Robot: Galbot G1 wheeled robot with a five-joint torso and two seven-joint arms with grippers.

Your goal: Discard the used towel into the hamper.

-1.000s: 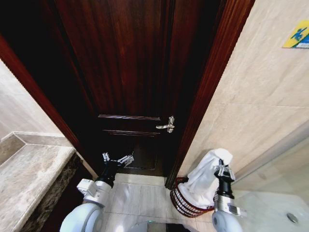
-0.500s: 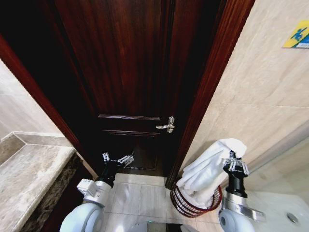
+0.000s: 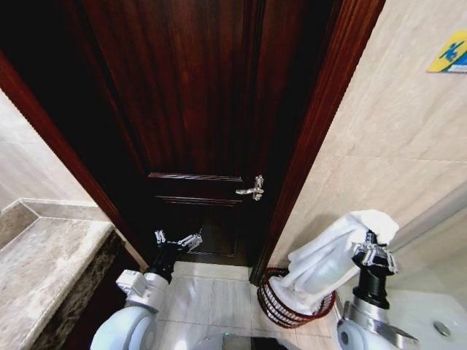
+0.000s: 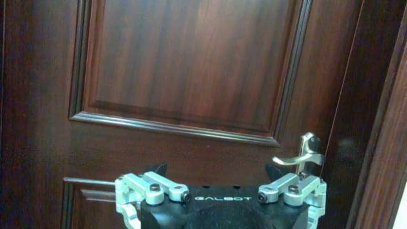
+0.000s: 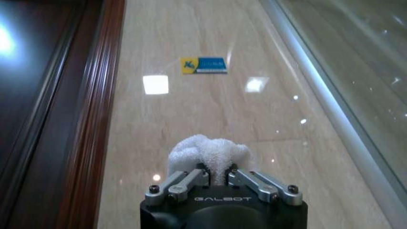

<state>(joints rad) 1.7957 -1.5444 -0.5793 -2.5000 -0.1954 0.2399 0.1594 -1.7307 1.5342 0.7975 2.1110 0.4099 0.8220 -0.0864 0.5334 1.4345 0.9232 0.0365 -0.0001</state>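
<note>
A white towel (image 3: 328, 259) hangs in a long fold from my right gripper (image 3: 375, 250), which is shut on its upper end. The towel's lower end drapes into the hamper (image 3: 281, 310), a round dark reddish-brown openwork basket on the floor beside the door frame. In the right wrist view the towel (image 5: 210, 152) bunches between the closed fingers (image 5: 190, 179), held up near the tiled wall. My left gripper (image 3: 178, 239) stands open and empty in front of the dark door; in its wrist view the left gripper (image 4: 219, 191) faces the door panel.
A dark wooden door (image 3: 190, 117) with a metal lever handle (image 3: 252, 189) fills the middle. A stone counter (image 3: 44, 270) lies at the left. Beige wall tiles (image 3: 394, 138) with a blue-yellow sign (image 3: 450, 52) stand right, above a glass surface (image 3: 430, 306).
My right gripper has risen and moved right with the towel, stretching it out above the hamper. The left arm has stayed still.
</note>
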